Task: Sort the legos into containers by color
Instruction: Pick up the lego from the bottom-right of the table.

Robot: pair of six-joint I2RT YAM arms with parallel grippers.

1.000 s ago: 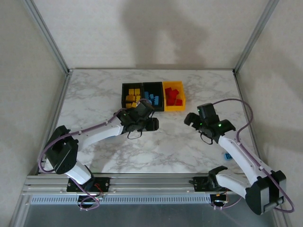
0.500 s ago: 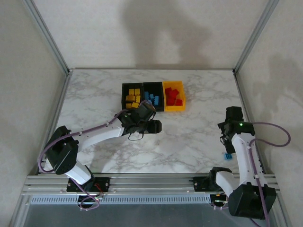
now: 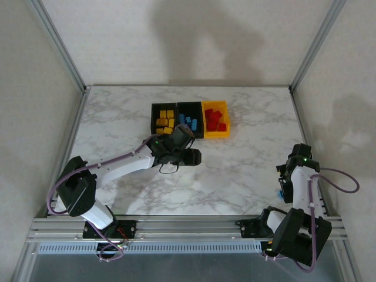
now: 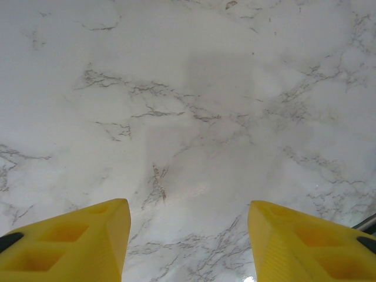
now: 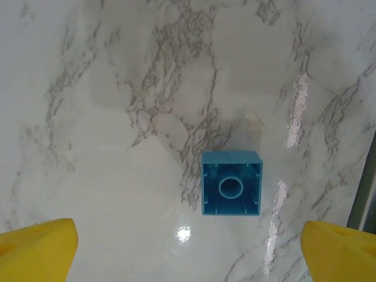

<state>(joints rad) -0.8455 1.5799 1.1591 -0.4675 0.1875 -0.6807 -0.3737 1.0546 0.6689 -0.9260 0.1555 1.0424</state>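
Three joined containers stand at the back centre: a black bin (image 3: 164, 119) with yellow legos (image 3: 165, 122), a black bin (image 3: 189, 120) with blue legos (image 3: 188, 123), and a yellow-orange bin (image 3: 215, 133) with red legos (image 3: 215, 120). One blue lego (image 5: 231, 183) lies upside down, hollow side up, on the marble by the right edge (image 3: 282, 191). My right gripper (image 5: 188, 249) hangs above it, open wide, its yellow fingers (image 5: 41, 247) clear of the brick. My left gripper (image 4: 188, 226) is open over bare marble just in front of the bins (image 3: 183, 154), holding nothing.
The marble table (image 3: 117, 123) is fenced by an aluminium frame post (image 3: 302, 64) and white walls. The blue lego lies close to the table's right rim (image 5: 361, 194). The right arm's cable (image 3: 343, 179) loops out past the right edge.
My right arm has swung from the middle right of the table to the near right edge, above the blue lego. The left arm has barely moved.
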